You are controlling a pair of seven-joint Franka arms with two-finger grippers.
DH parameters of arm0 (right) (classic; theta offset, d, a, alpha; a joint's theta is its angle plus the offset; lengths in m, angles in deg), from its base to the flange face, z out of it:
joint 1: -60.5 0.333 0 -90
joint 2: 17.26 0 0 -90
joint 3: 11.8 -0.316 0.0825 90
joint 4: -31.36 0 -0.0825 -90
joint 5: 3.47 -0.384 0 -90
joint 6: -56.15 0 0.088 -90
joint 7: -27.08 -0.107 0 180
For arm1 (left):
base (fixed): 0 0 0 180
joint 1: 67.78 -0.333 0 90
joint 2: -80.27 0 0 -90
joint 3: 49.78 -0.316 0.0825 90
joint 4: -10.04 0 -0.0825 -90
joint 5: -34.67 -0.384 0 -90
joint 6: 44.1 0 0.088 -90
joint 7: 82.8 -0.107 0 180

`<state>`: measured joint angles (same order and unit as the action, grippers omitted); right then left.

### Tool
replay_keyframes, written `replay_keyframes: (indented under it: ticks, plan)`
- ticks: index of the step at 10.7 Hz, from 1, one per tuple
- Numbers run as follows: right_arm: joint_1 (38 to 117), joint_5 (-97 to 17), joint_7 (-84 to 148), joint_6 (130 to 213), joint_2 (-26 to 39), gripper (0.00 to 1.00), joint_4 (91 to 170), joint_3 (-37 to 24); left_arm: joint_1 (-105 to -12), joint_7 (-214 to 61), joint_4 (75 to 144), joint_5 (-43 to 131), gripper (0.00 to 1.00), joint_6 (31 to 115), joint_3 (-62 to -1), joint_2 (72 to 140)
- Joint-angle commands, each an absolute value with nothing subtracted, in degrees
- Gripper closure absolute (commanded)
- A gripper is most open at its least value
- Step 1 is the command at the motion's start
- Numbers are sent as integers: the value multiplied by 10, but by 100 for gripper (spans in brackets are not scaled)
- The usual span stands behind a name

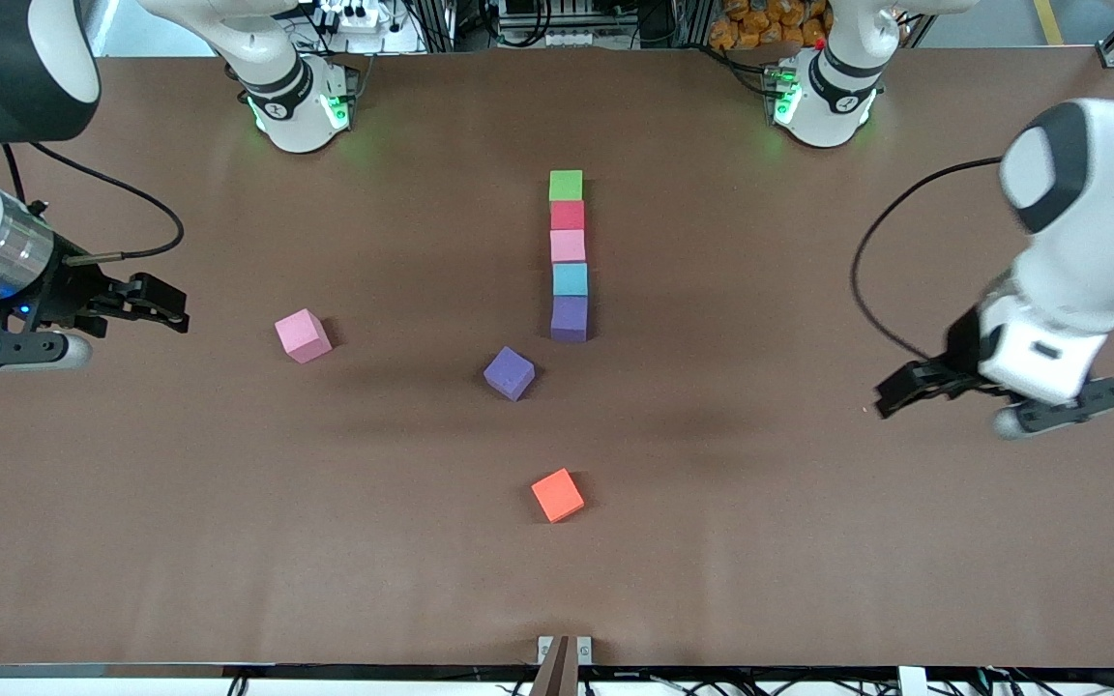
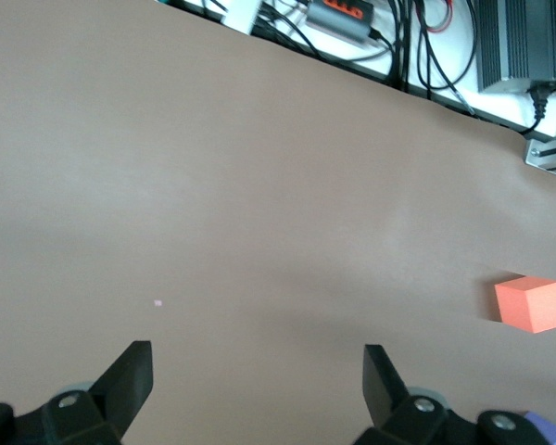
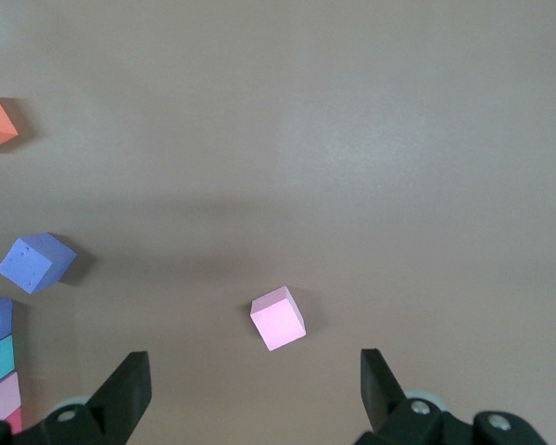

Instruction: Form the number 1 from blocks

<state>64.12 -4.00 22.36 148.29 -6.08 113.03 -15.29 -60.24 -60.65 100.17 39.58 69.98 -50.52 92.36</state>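
Column: I read five blocks laid in one straight line at mid-table, each touching the next. From farthest to nearest the front camera: green block (image 1: 566, 185), red block (image 1: 568, 215), pink block (image 1: 568, 246), light blue block (image 1: 571, 279), purple block (image 1: 570, 318).
Loose blocks: second purple block (image 1: 509, 373) sits just beside the near end of the column, turned askew; orange block (image 1: 557, 495) lies nearer the front camera, well apart; second pink block (image 1: 303, 335) lies toward the right arm's end of the table (image 1: 228, 541).
Progress: I judge the stem of the numeral largely built. Three blocks remain unplaced, and none is lined up with the column.
Left gripper (image 1: 905, 391): over bare table at its own end, fingers spread wide, holding nothing; arm moving.
Right gripper (image 1: 165, 307): over the table near the loose pink block, fingers spread wide, holding nothing.
Next: I would expect the loose pink block to be the closest pick for the right arm.
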Motion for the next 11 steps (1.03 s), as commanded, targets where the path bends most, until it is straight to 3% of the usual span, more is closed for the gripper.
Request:
replay_keyframes:
  ticks: [1,4,11]
  plan:
    - [652,-47,212,1484,-64,0,1131,-154,-634,-608,1016,377,0,638,-475,860]
    - [654,-46,213,1484,-65,0,1131,-153,-658,-622,1016,376,0,582,-477,816]
    - [592,-40,278,1480,-66,0,1129,-153,-659,-688,998,326,0,522,-480,808]
